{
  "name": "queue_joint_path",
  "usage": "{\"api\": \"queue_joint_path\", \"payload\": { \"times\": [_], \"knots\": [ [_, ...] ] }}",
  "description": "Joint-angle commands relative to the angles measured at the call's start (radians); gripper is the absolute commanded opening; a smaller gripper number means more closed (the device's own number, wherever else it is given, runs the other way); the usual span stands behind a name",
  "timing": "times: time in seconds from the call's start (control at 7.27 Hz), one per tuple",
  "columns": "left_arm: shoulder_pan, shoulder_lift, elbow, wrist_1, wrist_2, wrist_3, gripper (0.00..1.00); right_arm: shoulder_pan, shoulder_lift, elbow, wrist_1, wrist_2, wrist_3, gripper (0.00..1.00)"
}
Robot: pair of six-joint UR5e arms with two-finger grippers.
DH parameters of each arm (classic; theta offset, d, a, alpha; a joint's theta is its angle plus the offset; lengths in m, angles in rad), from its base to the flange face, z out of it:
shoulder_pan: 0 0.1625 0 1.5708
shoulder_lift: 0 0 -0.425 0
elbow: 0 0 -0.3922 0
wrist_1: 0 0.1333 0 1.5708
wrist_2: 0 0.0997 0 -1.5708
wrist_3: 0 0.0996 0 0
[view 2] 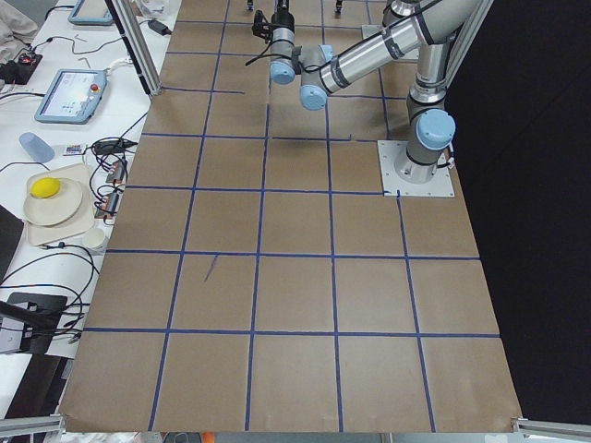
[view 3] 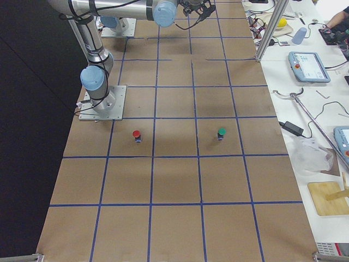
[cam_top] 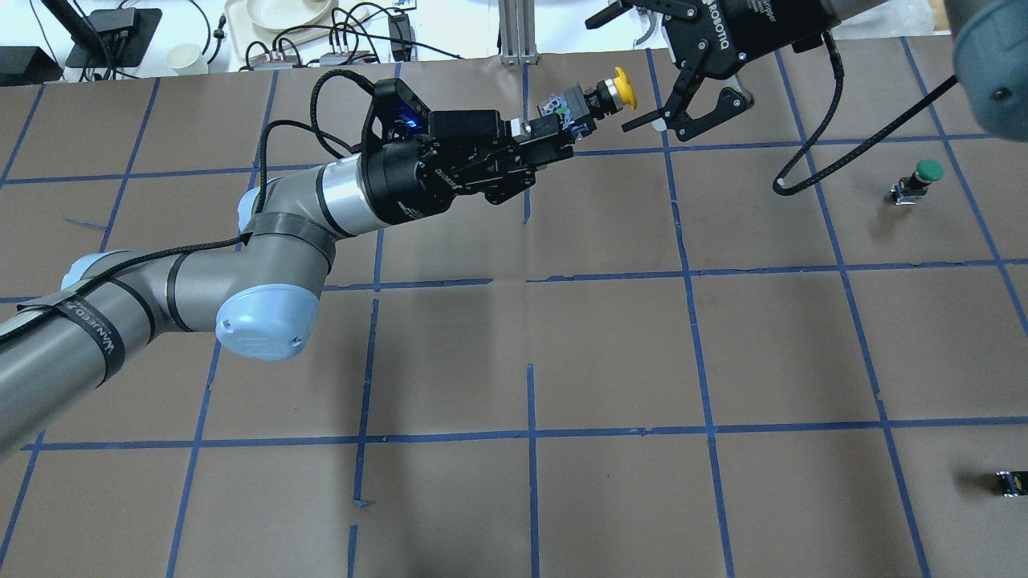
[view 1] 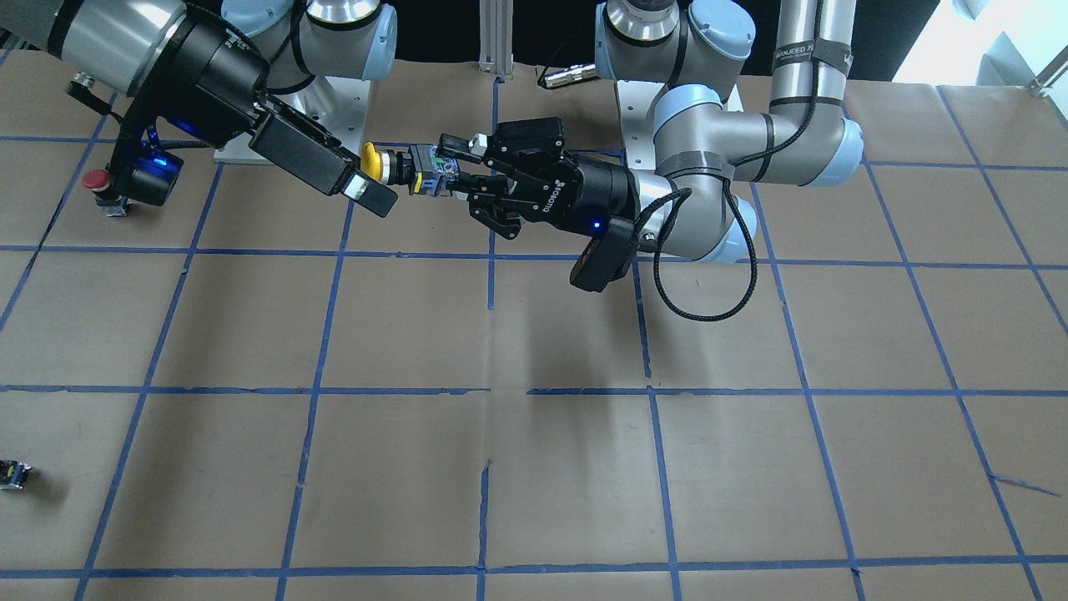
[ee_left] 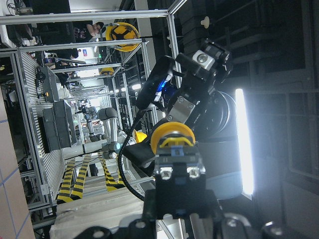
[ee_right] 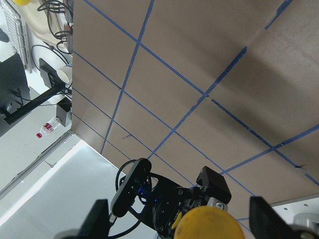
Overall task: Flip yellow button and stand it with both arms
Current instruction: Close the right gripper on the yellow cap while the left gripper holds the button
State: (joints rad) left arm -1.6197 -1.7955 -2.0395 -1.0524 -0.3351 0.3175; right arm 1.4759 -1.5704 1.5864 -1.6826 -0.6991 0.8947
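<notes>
You are looking at a bench (cam_top: 610,353) that is wearing brown paper, with blue tape lines (cam_top: 530,437) crossing it in a grid. Bright light is falling on the white side table (view 2: 55,129) running along your edge, where a cream plate (view 2: 69,205) is sitting among cables (view 2: 46,261). An aluminium post (view 3: 271,27) is rising at that rim. Darkness (view 2: 536,185) is filling the opposite side.

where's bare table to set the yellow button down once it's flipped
Bare: the table's middle squares and all its left half. Busier on the right: green button, red button. Left gripper holds the yellow button far-centre.
</notes>
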Motion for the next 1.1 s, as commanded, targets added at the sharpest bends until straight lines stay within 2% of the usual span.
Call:
{"api": "queue_joint_path", "payload": {
  "times": [0.0, 0.55, 0.69, 0.96],
  "knots": [
    [0.0, -0.002, -0.002, 0.0, 0.007, 0.0, 0.12, 0.0, -0.026, 0.007, 0.008, -0.022, 0.001, 0.95],
    [0.0, -0.002, -0.002, 0.0, 0.007, 0.0, 0.13, 0.0, -0.056, 0.049, 0.004, -0.031, -0.006, 0.73],
    [0.0, -0.002, -0.002, 0.0, 0.007, 0.0, 0.14, 0.0, -0.056, 0.05, 0.004, -0.03, -0.006, 0.64],
    [0.0, -0.002, -0.004, 0.0, 0.007, 0.0, 0.14, -0.002, -0.056, 0.049, 0.004, -0.025, -0.008, 0.38]
  ]
}}
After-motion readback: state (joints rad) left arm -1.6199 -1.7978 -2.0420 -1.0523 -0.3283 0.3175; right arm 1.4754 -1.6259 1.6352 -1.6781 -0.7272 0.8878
